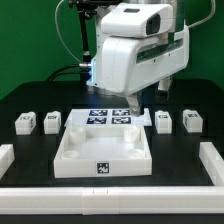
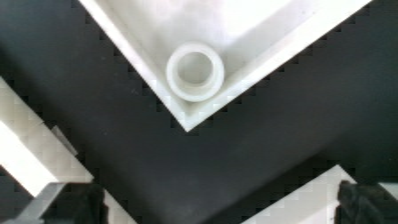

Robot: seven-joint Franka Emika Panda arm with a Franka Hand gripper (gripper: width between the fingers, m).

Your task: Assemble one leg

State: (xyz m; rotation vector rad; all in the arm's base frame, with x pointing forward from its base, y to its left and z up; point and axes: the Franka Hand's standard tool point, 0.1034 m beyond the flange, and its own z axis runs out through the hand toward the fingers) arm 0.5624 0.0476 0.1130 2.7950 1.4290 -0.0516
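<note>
You are looking at a black table point(image 1: 30, 100) with a low white rail point(image 1: 110, 196) running along its near edge and up both sides. The white arm point(image 1: 135, 55) hangs over the back middle of the table and hides most of what lies behind it.

The square top point(image 1: 105, 150), a white piece with raised edges, lies flat in the middle of the table, just in front of the arm. Directly behind it, under the arm, the marker board point(image 1: 105, 117) lies flat, and only a bit of its back right is covered by a gripper finger.

The legs have not been fitted. The left pair of legs point(image 1: 50, 122) sits on the exterior view's left of the square top, the two pieces side by side and apart from each other. The right pair of legs point(image 1: 164, 120) sits the same way on the exterior view's right. All four rest on the table, clear of the square top and of the arm.

Your gripper point(image 2: 214, 205) is spread wide and holds nothing. In the wrist view its dark fingertips point(image 2: 63, 205) show only at the edges of the picture, with bare black table between them. Ahead of them you see one white corner, apparently of the square top, with a round socket point(image 2: 192, 72) set into it. The gripper touches neither.
</note>
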